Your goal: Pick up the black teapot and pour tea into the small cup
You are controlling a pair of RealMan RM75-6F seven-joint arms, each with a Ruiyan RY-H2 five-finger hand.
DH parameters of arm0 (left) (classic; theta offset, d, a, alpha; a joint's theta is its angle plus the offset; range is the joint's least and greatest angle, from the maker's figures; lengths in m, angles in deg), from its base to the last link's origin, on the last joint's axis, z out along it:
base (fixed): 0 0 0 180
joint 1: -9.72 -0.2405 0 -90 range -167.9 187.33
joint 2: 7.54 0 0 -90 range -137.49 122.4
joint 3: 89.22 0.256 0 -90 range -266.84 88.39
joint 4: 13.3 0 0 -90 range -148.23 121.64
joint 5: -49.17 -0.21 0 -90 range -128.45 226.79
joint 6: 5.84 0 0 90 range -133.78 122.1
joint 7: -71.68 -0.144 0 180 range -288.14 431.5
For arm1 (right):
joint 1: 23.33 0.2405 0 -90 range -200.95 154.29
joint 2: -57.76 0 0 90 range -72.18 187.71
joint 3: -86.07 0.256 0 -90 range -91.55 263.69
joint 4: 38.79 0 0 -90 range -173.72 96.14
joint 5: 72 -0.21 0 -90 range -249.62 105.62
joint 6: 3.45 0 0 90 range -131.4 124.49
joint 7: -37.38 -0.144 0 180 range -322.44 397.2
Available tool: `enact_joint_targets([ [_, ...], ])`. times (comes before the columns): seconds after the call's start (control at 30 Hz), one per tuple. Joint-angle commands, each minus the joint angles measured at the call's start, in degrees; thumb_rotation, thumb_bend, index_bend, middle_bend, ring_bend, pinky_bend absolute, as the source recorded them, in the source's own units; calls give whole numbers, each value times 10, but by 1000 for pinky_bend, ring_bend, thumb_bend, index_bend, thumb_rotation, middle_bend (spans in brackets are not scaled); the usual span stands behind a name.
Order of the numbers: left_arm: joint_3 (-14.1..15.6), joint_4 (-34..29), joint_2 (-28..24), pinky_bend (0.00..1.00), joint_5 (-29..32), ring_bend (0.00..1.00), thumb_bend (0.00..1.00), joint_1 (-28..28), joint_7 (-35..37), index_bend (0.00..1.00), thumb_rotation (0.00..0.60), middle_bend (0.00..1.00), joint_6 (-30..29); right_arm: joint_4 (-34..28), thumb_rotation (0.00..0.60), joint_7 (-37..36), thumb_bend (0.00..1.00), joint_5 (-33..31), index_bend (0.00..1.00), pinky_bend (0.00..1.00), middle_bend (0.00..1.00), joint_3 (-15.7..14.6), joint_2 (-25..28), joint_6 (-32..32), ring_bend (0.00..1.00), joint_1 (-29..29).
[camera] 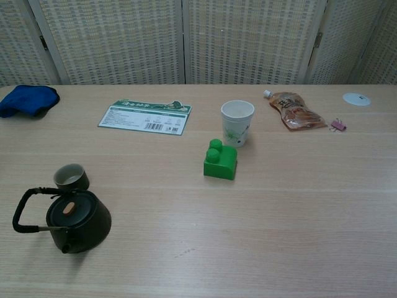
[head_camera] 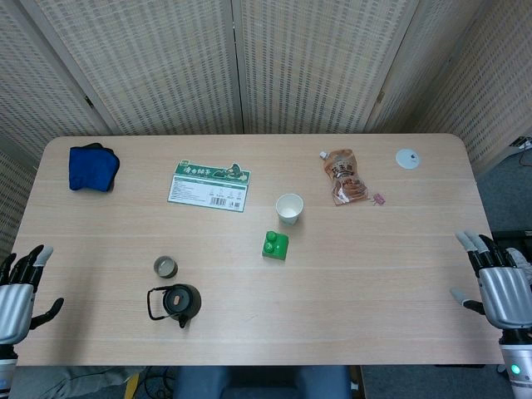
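Two open hands, both empty: left hand [head_camera: 18, 287] nearer the teapot [head_camera: 178, 302], right hand [head_camera: 497, 285] far across the counter [head_camera: 391, 274]. Small cup [head_camera: 165, 267] just behind teapot, handle facing left.

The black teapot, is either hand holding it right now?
No, the black teapot stands alone on the table, with both hands open at the table's edges.

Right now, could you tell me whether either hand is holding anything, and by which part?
Nothing is held: the left hand and right hand are open at the table edges, away from the black teapot.
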Motion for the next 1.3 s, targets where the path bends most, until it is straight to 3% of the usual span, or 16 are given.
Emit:
enact_joint_targets([
  [0.03,0,1,0,15,-1,122,269,0,1,42,600,44,0,0,600,-1,96,0,103,202,94,0,1,-1,84,-1],
  [0.57,7,2,-10,14,-28,122,270,15,37,42,600,43,18,-12,600,1,96,-2,103,202,95,12,23,-16,84,-3],
  [1.3,38,50,-1,5,-133,107,256,119,105,31,600,41,128,-21,600,-7,88,-5,103,202,95,21,45,-25,84,-5],
])
